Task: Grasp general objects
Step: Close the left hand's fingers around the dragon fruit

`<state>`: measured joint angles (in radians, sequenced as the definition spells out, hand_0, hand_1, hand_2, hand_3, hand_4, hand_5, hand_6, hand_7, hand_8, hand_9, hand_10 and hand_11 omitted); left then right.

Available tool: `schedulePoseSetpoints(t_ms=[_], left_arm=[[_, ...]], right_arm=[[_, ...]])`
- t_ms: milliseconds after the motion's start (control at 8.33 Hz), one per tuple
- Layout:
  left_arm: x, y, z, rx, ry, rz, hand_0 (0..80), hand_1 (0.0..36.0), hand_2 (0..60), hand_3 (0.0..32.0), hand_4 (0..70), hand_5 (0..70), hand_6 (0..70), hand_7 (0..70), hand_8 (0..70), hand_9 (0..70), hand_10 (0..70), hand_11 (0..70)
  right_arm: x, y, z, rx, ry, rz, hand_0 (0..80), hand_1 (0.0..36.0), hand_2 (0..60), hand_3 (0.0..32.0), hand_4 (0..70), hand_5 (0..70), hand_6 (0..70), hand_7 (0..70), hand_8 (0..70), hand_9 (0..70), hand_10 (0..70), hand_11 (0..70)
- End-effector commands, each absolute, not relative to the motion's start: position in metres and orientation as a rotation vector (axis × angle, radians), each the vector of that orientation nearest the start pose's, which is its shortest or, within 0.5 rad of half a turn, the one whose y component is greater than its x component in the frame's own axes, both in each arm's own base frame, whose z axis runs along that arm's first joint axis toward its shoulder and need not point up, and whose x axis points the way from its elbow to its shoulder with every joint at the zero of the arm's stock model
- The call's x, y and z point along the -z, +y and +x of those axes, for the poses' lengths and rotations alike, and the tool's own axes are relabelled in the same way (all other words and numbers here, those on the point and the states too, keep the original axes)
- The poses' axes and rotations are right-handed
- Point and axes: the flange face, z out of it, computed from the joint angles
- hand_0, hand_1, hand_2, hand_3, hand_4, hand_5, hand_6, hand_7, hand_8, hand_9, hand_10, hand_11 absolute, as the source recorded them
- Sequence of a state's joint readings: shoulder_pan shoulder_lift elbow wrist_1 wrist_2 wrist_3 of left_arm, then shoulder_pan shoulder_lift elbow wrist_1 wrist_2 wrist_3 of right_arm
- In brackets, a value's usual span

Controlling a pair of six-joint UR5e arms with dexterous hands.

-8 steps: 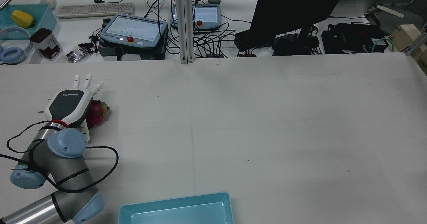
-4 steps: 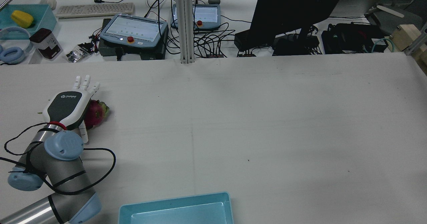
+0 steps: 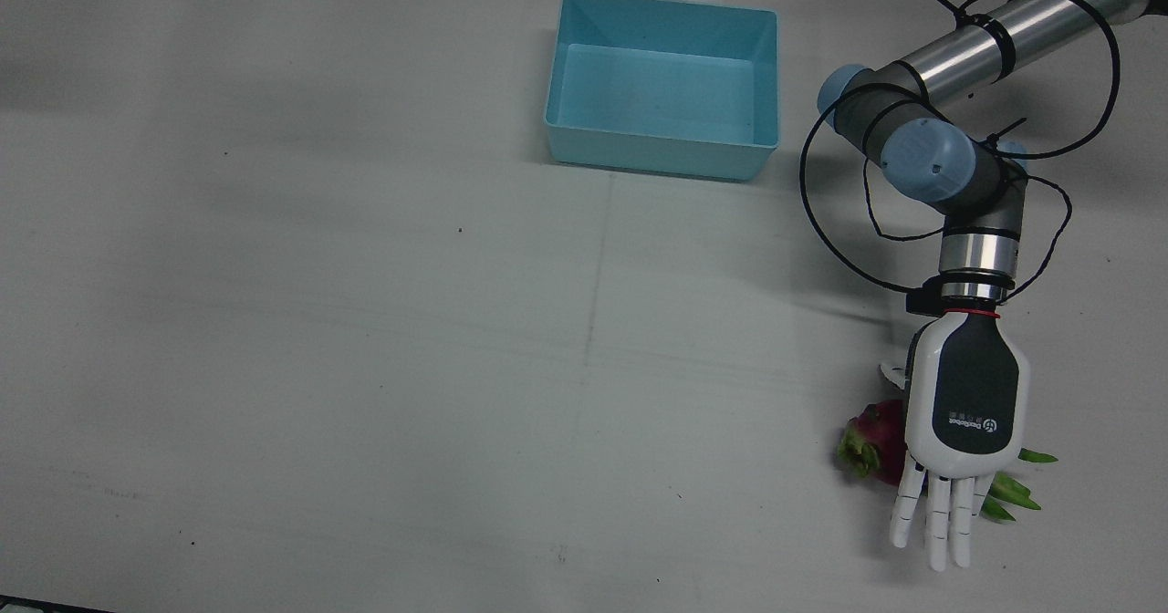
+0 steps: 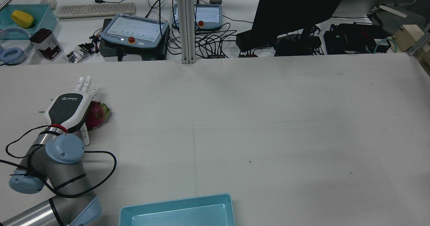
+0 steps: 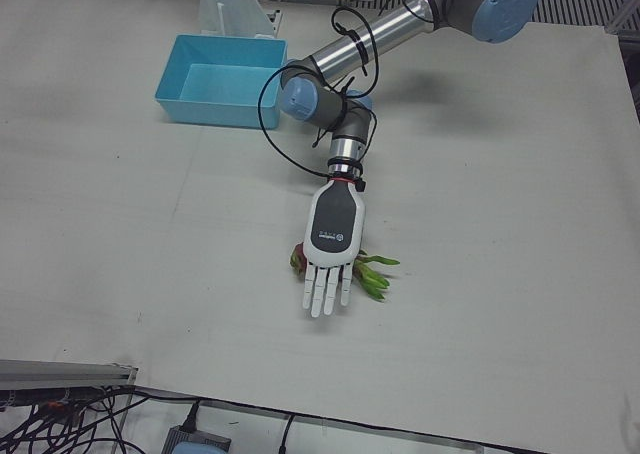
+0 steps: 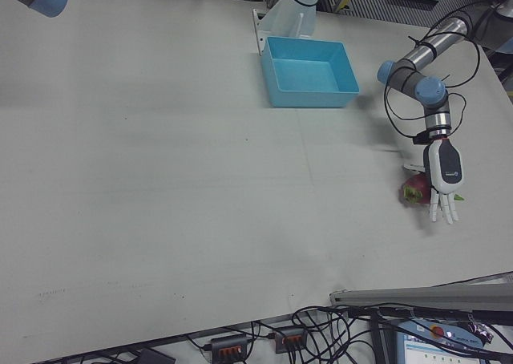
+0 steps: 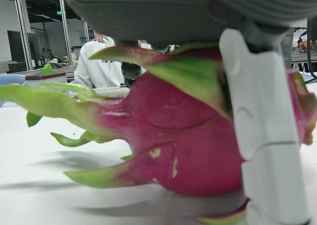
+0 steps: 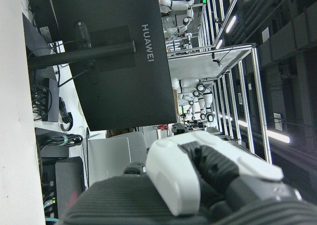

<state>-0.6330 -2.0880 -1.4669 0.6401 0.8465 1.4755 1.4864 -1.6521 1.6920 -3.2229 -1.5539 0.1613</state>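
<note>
Dragonfruit (image 3: 869,440) on the tabletop (image 3: 365,321) near the left edge of the station, well apart from the blue bin (image 3: 663,84), half hidden under the left hand (image 3: 963,431). Hand palm down over it, fingers (image 3: 938,526) stretched flat and apart, holding nothing; thumb (image 7: 265,136) hanging just beside the red skin in the wrist camera, contact not certain. Likely trouble: round, smooth body apt to roll sideways if the fingers curl unevenly; soft green scales (image 3: 1008,494) apt to bend or tear under a fingertip and give a false hold; palm set off-centre, so a one-sided squeeze could squirt it out. Right hand (image 8: 208,185) parked away from the tabletop, open and empty. Readable writing: "HUAWEI" on the monitor (image 8: 114,51) back; small logo on the left hand too small to read.
</note>
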Motion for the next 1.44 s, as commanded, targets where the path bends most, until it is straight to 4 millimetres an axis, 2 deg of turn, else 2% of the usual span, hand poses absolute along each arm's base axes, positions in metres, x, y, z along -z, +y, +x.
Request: schedulePoseSetpoints(t_ms=[0,120,240,360,600,720,840,960,1200,1320], left_arm=[[-0.498,-0.524,0.389,1.066,1.109,0.967,57.3,19.1,0.0,0.0,34.2,0.0,6.5,2.1,0.3,0.0,0.0,0.0],[-0.499,-0.524,0.389,1.067,1.109,0.969,57.4,20.5,1.6,0.0,42.2,0.0,7.2,3.5,0.4,0.4,0.0,0.3],[-0.498,-0.524,0.389,1.069,1.111,0.968,56.6,22.7,14.9,0.0,47.4,0.0,9.4,7.2,2.7,4.4,2.1,4.6],[-0.498,-0.524,0.389,1.070,1.111,0.969,55.9,22.6,19.6,0.0,53.0,0.0,11.9,10.7,6.9,10.3,4.8,8.3],[-0.497,-0.525,0.388,1.076,1.113,0.976,55.7,21.3,16.3,0.0,55.1,0.0,12.0,12.1,10.1,15.0,5.9,9.7],[-0.491,-0.526,0.382,1.104,1.112,1.009,55.5,20.3,15.5,0.0,57.5,0.0,13.9,15.0,14.1,20.7,9.1,14.3],[-0.483,-0.525,0.379,1.132,1.118,1.039,55.6,20.3,21.5,0.0,67.0,0.0,18.9,21.1,23.7,34.0,19.7,29.4],[-0.466,-0.526,0.373,1.151,1.155,1.050,54.8,21.2,29.8,0.0,70.0,0.0,20.4,23.1,28.5,40.5,26.2,38.8],[-0.469,-0.522,0.370,1.163,1.139,1.069,51.1,13.4,14.0,0.0,70.0,0.0,18.9,19.5,30.6,43.0,30.0,43.2],[-0.470,-0.521,0.370,1.161,1.137,1.070,50.5,10.1,4.2,0.0,70.0,0.0,19.0,19.0,30.8,43.2,30.9,44.3]], right_arm=[[-0.674,-0.463,0.096,2.217,2.116,0.242,0.0,0.0,0.0,0.0,0.0,0.0,0.0,0.0,0.0,0.0,0.0,0.0],[-0.674,-0.463,0.096,2.217,2.116,0.242,0.0,0.0,0.0,0.0,0.0,0.0,0.0,0.0,0.0,0.0,0.0,0.0],[-0.674,-0.463,0.096,2.217,2.116,0.242,0.0,0.0,0.0,0.0,0.0,0.0,0.0,0.0,0.0,0.0,0.0,0.0],[-0.674,-0.463,0.096,2.217,2.116,0.242,0.0,0.0,0.0,0.0,0.0,0.0,0.0,0.0,0.0,0.0,0.0,0.0],[-0.674,-0.463,0.096,2.217,2.116,0.242,0.0,0.0,0.0,0.0,0.0,0.0,0.0,0.0,0.0,0.0,0.0,0.0],[-0.674,-0.463,0.096,2.217,2.116,0.242,0.0,0.0,0.0,0.0,0.0,0.0,0.0,0.0,0.0,0.0,0.0,0.0],[-0.674,-0.463,0.096,2.217,2.116,0.242,0.0,0.0,0.0,0.0,0.0,0.0,0.0,0.0,0.0,0.0,0.0,0.0],[-0.674,-0.463,0.096,2.217,2.116,0.242,0.0,0.0,0.0,0.0,0.0,0.0,0.0,0.0,0.0,0.0,0.0,0.0],[-0.674,-0.463,0.096,2.217,2.116,0.242,0.0,0.0,0.0,0.0,0.0,0.0,0.0,0.0,0.0,0.0,0.0,0.0],[-0.674,-0.463,0.096,2.217,2.116,0.242,0.0,0.0,0.0,0.0,0.0,0.0,0.0,0.0,0.0,0.0,0.0,0.0]])
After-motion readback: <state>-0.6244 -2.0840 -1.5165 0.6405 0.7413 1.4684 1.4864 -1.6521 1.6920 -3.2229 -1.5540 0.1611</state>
